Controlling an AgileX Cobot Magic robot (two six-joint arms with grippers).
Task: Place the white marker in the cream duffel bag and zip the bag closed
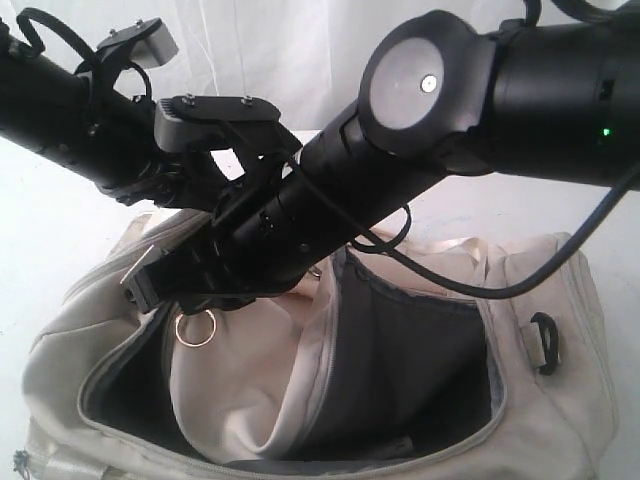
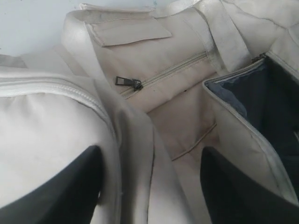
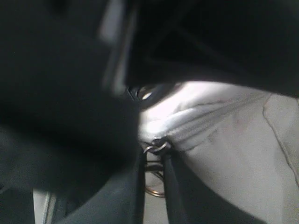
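Bag (image 1: 585, 380): seen unzipped on the counter (image 1: 30, 250); soft, floppy, light.
Marker: not seen in any view.
Left claw (image 2: 149, 186): spread above the bag.
Right claw (image 3: 154, 196): pinched on the zip ring (image 3: 155, 148), judged the best hold.

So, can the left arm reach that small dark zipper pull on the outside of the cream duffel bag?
Probably yes: its jaws stand open over the cream fabric duffel bag, with the small dark zipper pull uncovered ahead.

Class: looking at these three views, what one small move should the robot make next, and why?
Probably draw the right claw along the zip track: it seems pinched on the zipper pull, while the cream duffel bag gapes open. The left claw stands open, holding nothing. No white marker is visible.
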